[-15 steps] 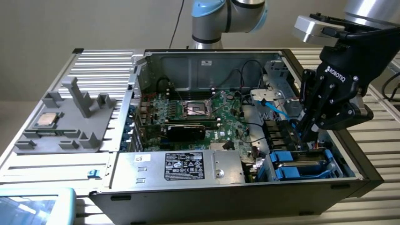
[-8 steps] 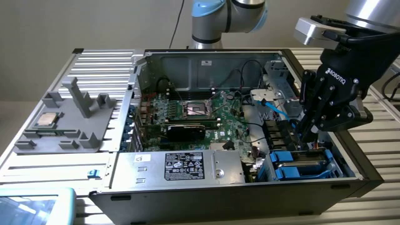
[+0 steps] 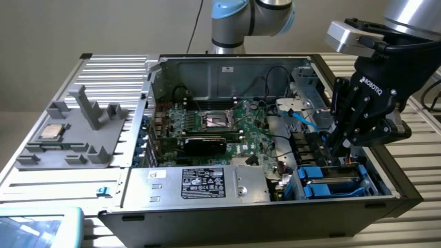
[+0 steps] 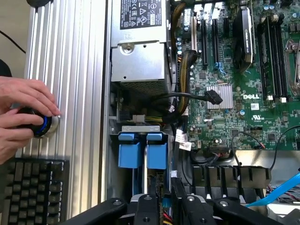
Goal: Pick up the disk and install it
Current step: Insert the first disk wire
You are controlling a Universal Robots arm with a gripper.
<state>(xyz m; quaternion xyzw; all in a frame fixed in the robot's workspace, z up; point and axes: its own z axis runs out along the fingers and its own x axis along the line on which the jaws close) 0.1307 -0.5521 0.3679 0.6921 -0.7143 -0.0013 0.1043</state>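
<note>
Nearest the exterior camera is the open PC case [image 3: 406, 199], lying on its side on the ribbed metal surface [image 3: 416, 170]. Along its front edge sits a grey box [image 3: 206, 183] with a black label. The print on that label is too small for me to read. Just beside it, toward the exterior view's right, the gripper [image 3: 337, 157] is reaching down into the drive bay, and its black body reads ROBOTIQ. The fingers are part open and just above the disk [image 3: 331, 188], which sits down in that bay with its blue rails showing. On the wrist cam the same disk [image 4: 157, 154] is right ahead of the gripper [image 4: 164, 199]. Past the bay there's the green motherboard [image 4: 225, 103] with DELL printed in white. Further along that view the grey box [image 4: 138, 47] shows its label end. Outside the case wall, a pair of hands [image 4: 23, 112] rests on a round black knob [image 4: 41, 124] next to a keyboard [image 4: 33, 192]. Back in the exterior view, over on its left, a grey fixture [image 3: 76, 139] holds a small square chip [image 3: 51, 132]. Furthest back is the arm's blue-capped base [image 3: 241, 20].
</note>
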